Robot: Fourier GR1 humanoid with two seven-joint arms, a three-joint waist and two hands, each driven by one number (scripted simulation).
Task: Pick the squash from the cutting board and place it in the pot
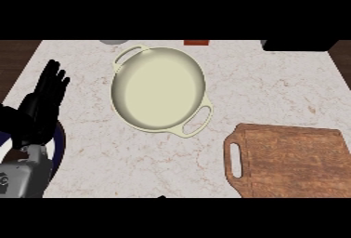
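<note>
Head view: a cream, smooth-walled oval pot (158, 88) with two loop handles sits on the pale, veined marble counter (274, 88), its long axis running from 11 o'clock to 5 o'clock. A brown, grained wooden cutting board (295, 162), rectangular with rounded corners, lies at the pot's 4 o'clock, its slotted handle end facing 9 o'clock. The black left hand (40, 109) rests at the view's 9 o'clock edge, fingers straight, close together, pointing to 12 o'clock; the pot stands apart at its 3 o'clock. Where the squash lies cannot be told.
</note>
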